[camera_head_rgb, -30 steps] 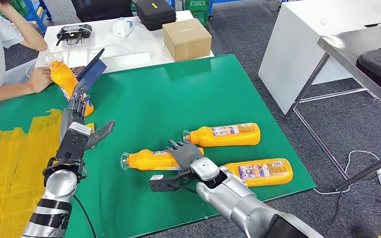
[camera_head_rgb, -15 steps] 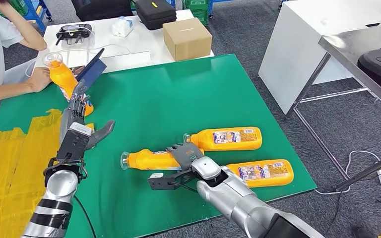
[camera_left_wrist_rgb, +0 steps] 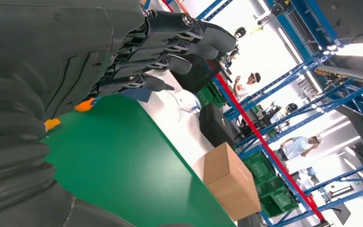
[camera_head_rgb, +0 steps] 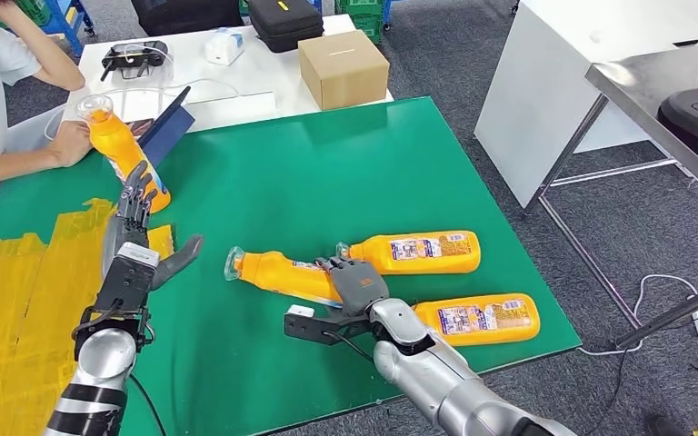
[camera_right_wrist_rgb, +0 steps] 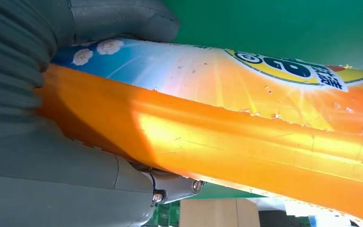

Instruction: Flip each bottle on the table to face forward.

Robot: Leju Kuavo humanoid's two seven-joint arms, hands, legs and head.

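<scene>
Three orange bottles lie on the green table (camera_head_rgb: 327, 173). My right hand (camera_head_rgb: 356, 282) grips the left one (camera_head_rgb: 282, 273) at its base, with its clear cap end tilted up; close up its orange side and colourful label (camera_right_wrist_rgb: 246, 118) show against my thumb. A second bottle (camera_head_rgb: 413, 251) lies just behind the hand and a third (camera_head_rgb: 477, 317) to its right, both with their labels up. Over the table's left side my left hand (camera_head_rgb: 136, 238) hovers with fingers spread and nothing in it (camera_left_wrist_rgb: 99, 52). A fourth orange bottle (camera_head_rgb: 123, 150) stands upright by a person's hand at the far left.
Yellow tape (camera_head_rgb: 18, 291) covers the table's left part. Behind it a white table (camera_head_rgb: 236, 73) carries a cardboard box (camera_head_rgb: 343, 68), a black case (camera_head_rgb: 284, 20) and a controller (camera_head_rgb: 168, 123). A seated person (camera_head_rgb: 0, 100) is at the far left. A steel table (camera_head_rgb: 663, 82) stands on the right.
My right hand has closed around the left bottle and swung its cap end up and away from me. The upright bottle has shifted slightly. My left hand has drifted a little.
</scene>
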